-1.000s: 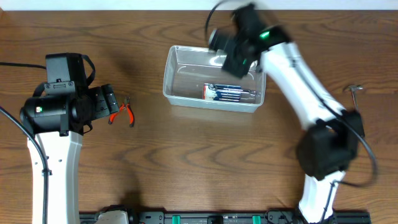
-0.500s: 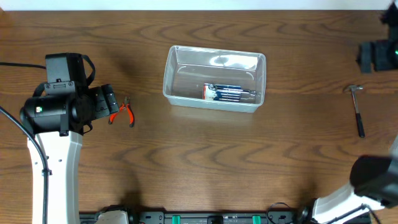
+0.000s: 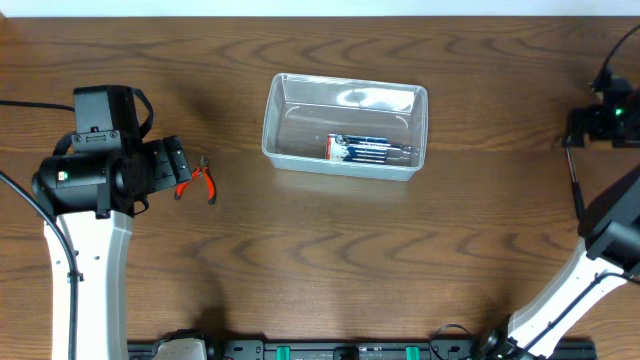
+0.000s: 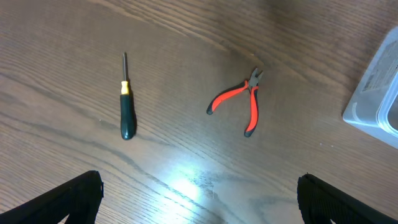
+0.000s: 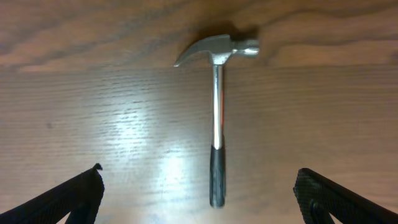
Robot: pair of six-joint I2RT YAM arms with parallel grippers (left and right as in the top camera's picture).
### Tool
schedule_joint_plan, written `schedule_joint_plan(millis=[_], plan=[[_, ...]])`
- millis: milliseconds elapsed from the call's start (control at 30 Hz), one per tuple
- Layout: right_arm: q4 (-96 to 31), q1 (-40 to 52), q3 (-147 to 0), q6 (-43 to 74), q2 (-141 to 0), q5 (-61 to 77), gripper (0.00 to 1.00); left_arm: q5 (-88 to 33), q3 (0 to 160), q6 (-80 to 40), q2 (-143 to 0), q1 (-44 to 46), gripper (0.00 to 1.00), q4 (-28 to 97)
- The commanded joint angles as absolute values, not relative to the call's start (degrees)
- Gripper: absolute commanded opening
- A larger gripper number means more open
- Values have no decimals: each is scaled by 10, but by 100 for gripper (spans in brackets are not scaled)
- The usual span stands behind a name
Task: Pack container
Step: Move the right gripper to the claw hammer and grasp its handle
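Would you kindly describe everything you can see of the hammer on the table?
The hammer is a claw hammer with a shiny silver metal head and shaft and a dark grip on the handle's lower end. It lies flat on the brown wooden table, on the robot's right side, head toward the top of the right wrist view, claw pointing left there. Only the table touches it.

- No word, number or brand can be read in any of the three views.
- In the overhead view, near the middle of the frame, a flat pack (image 3: pixel 368 150) lies inside the container (image 3: pixel 300 120); its dark blue and white face carries rows of print, too small to make out.
- In the left wrist view, at the right edge, the container's wall shows faint grey marks, too blurred to read.
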State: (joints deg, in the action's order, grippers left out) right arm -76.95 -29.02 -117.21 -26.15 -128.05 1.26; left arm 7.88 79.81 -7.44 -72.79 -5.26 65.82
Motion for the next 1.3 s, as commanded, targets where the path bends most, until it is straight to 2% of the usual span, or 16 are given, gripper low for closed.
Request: schedule_joint_plan(millis=[0, 467, 1267], plan=[[-765, -298, -1171, -266, -1313, 8, 99, 80, 805, -71, -728, -56, 98, 661], [-719, -298, -1171, -242, -1385, -14, 99, 80, 805, -71, -728, -56, 98, 661], [-639, -298, -1099, -221, -1389, -21, 99, 80, 805, -71, -728, -56, 98, 661]])
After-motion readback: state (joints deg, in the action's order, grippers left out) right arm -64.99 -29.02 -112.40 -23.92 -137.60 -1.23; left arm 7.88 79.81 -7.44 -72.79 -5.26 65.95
